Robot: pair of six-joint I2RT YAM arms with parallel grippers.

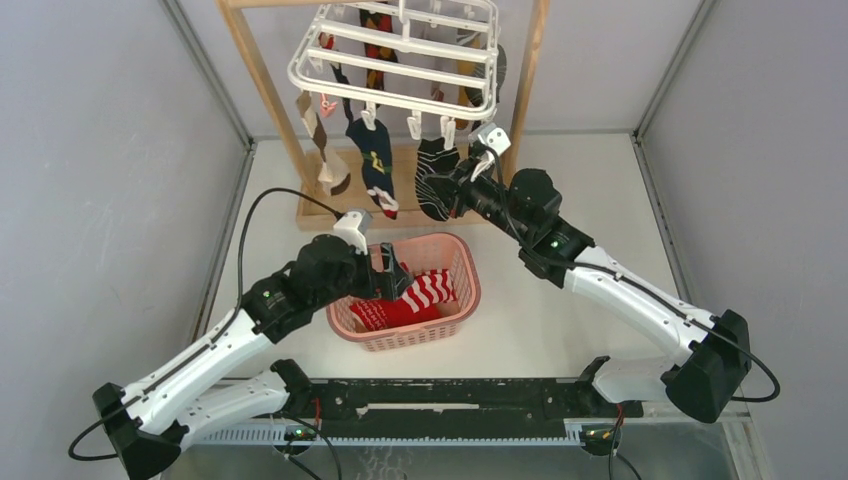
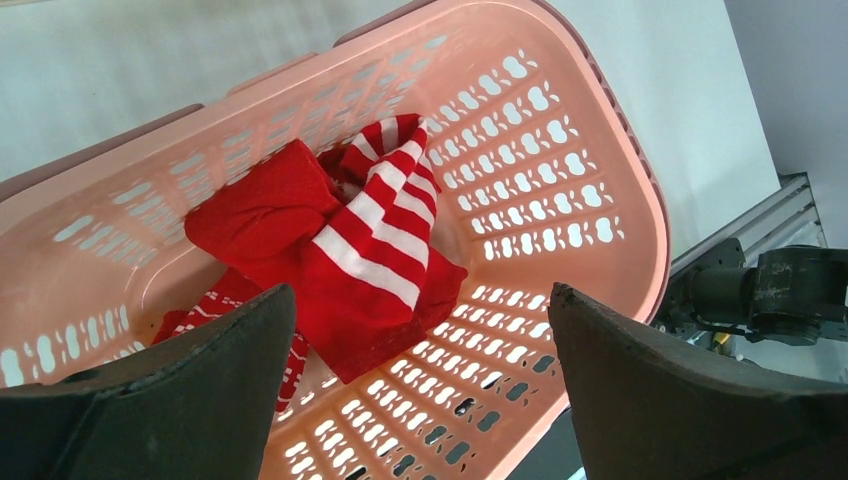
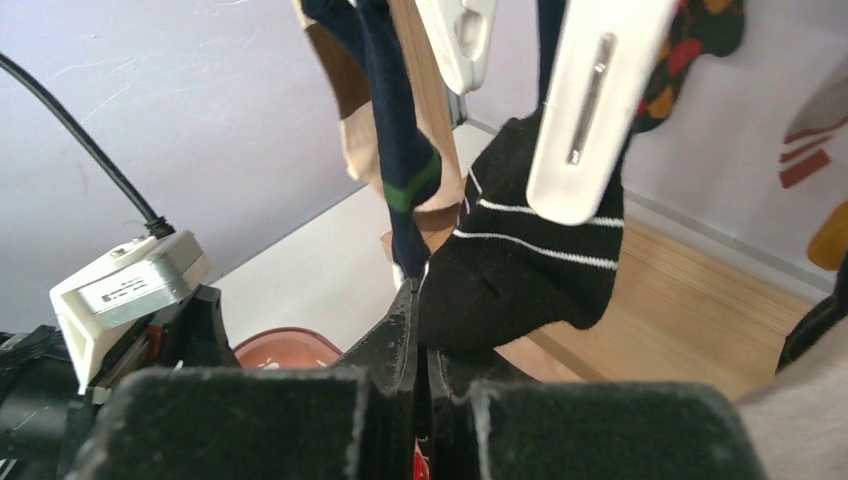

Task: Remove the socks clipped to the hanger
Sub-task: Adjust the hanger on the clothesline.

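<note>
Socks of mixed fabric hang by small white clips from the white plastic rectangular drying hanger. The hanger is suspended on a tall wooden stand at the far side of the white tabletop. Along the frame's near edge dangle, among others, a brown-and-white sock and a black fabric sock with thin white stripes.

The right pincer is clenched on the lower part of that black sock. Its two fingers are pressed together, with the cloth pinched at their tips. A white clip lies against the sock's upper part.

Nearer the arm bases, a pink perforated plastic basket stands on the tabletop. It holds a red-and-white striped sock lying over a plain red sock.

The left pincer hovers above the basket's left half. It is released, its dark fingers spread wide, and nothing is between them.
</note>
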